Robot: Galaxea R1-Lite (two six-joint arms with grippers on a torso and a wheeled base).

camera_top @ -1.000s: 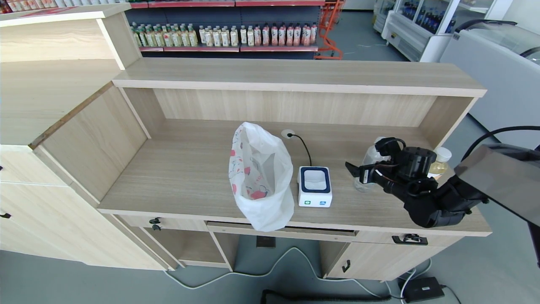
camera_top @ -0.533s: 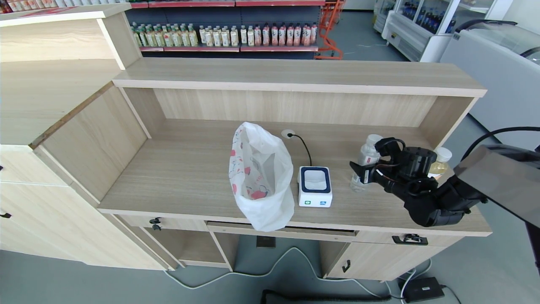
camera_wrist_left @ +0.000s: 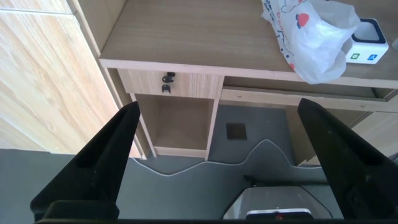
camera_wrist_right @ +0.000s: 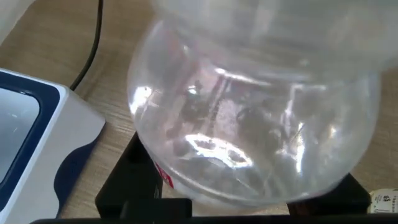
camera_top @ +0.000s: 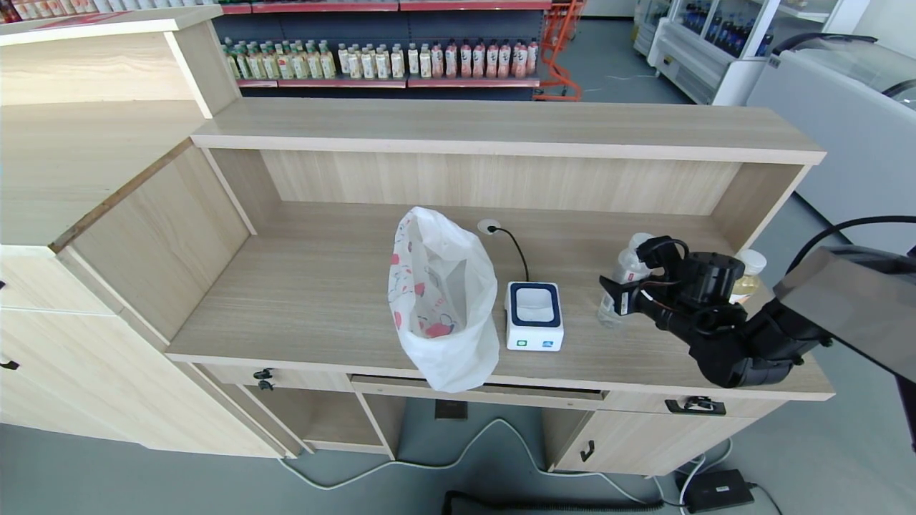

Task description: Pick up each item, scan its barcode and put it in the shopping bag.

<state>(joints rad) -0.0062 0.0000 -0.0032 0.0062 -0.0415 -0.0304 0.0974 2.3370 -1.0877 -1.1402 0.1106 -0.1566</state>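
Note:
A clear water bottle (camera_top: 621, 280) stands upright on the right part of the wooden counter (camera_top: 315, 300), and my right gripper (camera_top: 624, 297) is shut on its lower body. In the right wrist view the bottle (camera_wrist_right: 249, 118) bulges close between the black fingers (camera_wrist_right: 140, 183). The white barcode scanner (camera_top: 534, 315) sits just left of the bottle, and also appears as the scanner (camera_wrist_right: 31, 143) beside it. The white shopping bag (camera_top: 440, 300) with red print stands open left of the scanner. My left gripper (camera_wrist_left: 219, 124) hangs open above counter height, in front of the drawers, holding nothing.
A second bottle (camera_top: 748, 275) with yellowish liquid stands behind my right wrist. The scanner's black cable (camera_top: 512, 247) runs to a hole in the counter. A raised shelf (camera_top: 501, 129) walls off the back, and a side panel (camera_top: 164, 236) closes the left.
My right gripper has closed on the water bottle. The bag and scanner have not moved.

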